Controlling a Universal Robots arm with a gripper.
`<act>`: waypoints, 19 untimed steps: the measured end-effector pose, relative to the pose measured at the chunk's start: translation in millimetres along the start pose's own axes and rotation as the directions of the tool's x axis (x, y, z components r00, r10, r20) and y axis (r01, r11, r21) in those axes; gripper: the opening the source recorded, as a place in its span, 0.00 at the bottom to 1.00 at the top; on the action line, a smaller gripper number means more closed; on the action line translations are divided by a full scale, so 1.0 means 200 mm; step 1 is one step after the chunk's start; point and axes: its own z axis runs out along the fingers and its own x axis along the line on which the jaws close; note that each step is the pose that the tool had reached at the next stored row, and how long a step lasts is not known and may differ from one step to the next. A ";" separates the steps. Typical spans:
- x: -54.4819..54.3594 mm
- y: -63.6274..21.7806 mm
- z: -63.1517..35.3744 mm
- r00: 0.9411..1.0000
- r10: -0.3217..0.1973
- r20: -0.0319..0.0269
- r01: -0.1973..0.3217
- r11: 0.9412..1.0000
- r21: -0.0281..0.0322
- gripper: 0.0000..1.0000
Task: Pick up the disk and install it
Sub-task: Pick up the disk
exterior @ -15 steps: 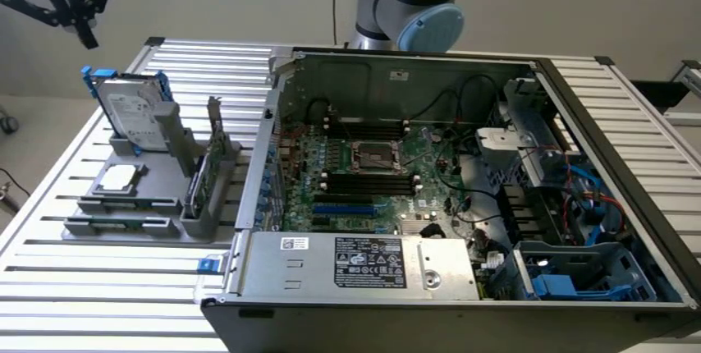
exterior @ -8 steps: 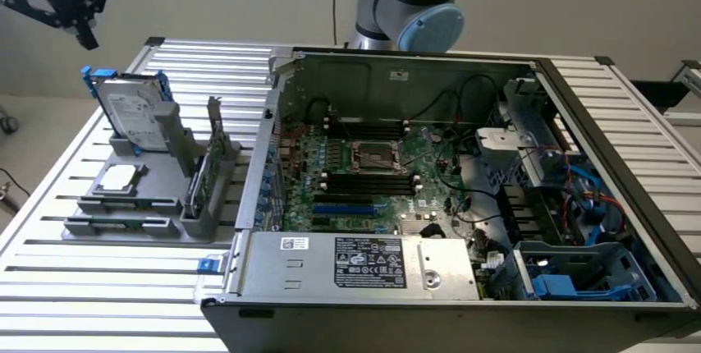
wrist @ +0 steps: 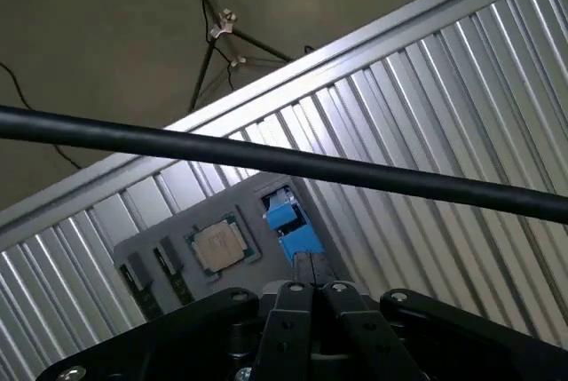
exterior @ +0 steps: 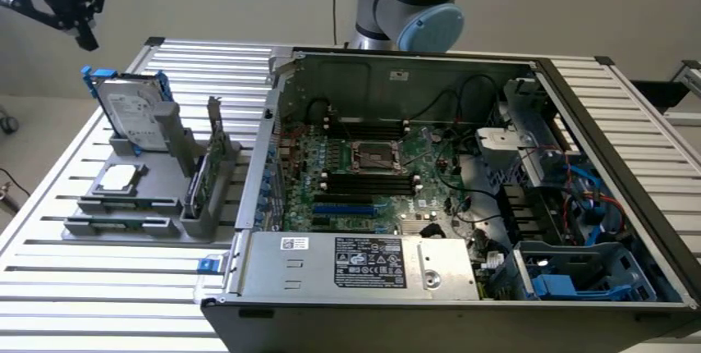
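Risk worth flagging: hovering with black two-finger gripper (exterior: 84, 38) pinched shut on nothing, high above flat silver-grey blue-framed hard drive (exterior: 130, 111), parked upright in grey plastic rack (exterior: 167, 127) off the exterior view's left of open black computer case (exterior: 438, 324). Could jab the drive's top edge or tip it if lowered while closed.

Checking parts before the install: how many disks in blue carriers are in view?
1. The disk stands on edge at the far end of the grey holder, on the exterior view's left. Others may be hidden inside the computer case.
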 end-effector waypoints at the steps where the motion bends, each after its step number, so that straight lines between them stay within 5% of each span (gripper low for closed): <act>1: 0.00 0.000 0.001 1.000 -0.018 -0.001 0.018 1.000 0.000 0.11; 5: 0.00 0.000 0.009 0.996 -0.091 -0.004 0.091 0.996 -0.001 0.11; 10: 0.00 -0.001 0.020 0.984 -0.180 -0.007 0.180 0.984 -0.002 0.11; 19: 0.00 -0.001 0.044 0.943 -0.333 -0.013 0.333 0.943 -0.004 0.11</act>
